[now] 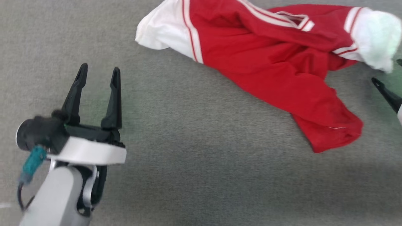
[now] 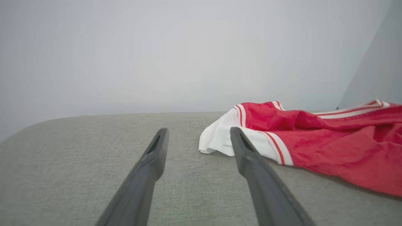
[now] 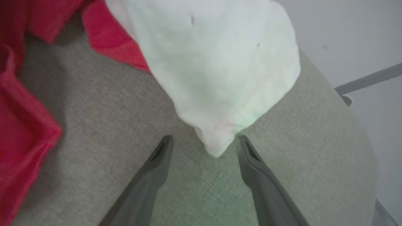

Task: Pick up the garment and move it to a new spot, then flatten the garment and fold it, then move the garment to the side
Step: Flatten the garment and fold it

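Garment: I see the soft red jersey with white sleeves point(image 1: 270, 62) crumpled on the grey fabric worktop point(image 1: 201, 157), far right
Left end effector point(image 1: 100, 67): spread wide, empty, well apart from it
Right end effector point(image 3: 205, 139): spread wide, gripping nothing, white sleeve tip point(image 3: 216, 147) just ahead

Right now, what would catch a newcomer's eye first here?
The crumpled red-and-white garment sprawls across the far right of the grey surface. The left gripper stands open at near left, clear of it; the right gripper is open at the tip of one white sleeve.
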You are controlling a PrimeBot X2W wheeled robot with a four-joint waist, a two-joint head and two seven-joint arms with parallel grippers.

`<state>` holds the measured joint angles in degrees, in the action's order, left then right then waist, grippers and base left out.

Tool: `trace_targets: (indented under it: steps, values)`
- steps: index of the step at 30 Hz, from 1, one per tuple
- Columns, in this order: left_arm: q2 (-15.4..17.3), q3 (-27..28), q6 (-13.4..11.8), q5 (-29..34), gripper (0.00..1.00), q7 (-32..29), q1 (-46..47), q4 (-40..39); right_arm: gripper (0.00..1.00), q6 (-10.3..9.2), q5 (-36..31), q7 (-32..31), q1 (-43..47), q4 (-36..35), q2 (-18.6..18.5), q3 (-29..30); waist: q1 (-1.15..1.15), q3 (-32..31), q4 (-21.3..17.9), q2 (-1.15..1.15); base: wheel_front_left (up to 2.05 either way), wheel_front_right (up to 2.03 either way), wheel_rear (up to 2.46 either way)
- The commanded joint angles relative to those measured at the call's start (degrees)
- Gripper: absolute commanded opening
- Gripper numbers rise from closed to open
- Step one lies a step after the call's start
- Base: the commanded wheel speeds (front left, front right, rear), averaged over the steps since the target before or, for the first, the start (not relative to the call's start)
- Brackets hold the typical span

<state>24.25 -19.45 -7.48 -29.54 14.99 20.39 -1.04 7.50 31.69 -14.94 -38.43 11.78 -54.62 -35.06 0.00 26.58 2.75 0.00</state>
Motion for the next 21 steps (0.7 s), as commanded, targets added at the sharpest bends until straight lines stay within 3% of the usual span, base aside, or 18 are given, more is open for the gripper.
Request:
trace_targets:
  steps: [1,8,9,10,11,21]
  values:
    - [-1.32,1.67,1.04,3.05,1.00,0.27,-1.70,-1.94,1.00,-0.03,0.70,-0.20,-1.84,0.59,-0.64,-1.37,0.00,1.47,1.53,0.00,0.00,0.00,0.00]
    - [-9.33,9.04,6.61,13.94,1.00,0.27,-7.35,-7.23,0.98,-0.02,2.59,-1.44,-9.25,2.84,-3.81,-10.37,0.00,3.79,3.68,0.00,0.00,0.00,0.00]
    - [-10.34,9.75,7.30,14.96,1.00,0.27,-7.69,-7.36,0.73,-0.02,2.96,-1.56,-10.05,3.02,-4.21,-11.62,0.00,4.06,3.92,0.00,0.00,0.00,0.00]
    - [-11.18,10.45,7.98,15.64,1.00,0.27,-7.97,-7.26,0.19,-0.02,3.35,-1.82,-10.72,3.20,-4.54,-12.80,0.00,4.27,4.13,0.00,0.00,0.00,0.00]
    - [-11.91,11.11,8.73,16.46,1.00,0.27,-8.14,-7.01,0.00,-0.03,3.74,-1.96,-11.52,3.27,-5.07,-13.74,0.00,4.47,4.31,0.00,0.00,0.00,0.00]
    - [-16.49,15.50,13.41,20.54,1.00,0.28,-8.91,-5.80,0.00,-0.03,7.18,-1.83,-16.86,-0.89,-11.56,-15.59,0.00,4.65,3.78,0.00,0.00,0.00,0.00]
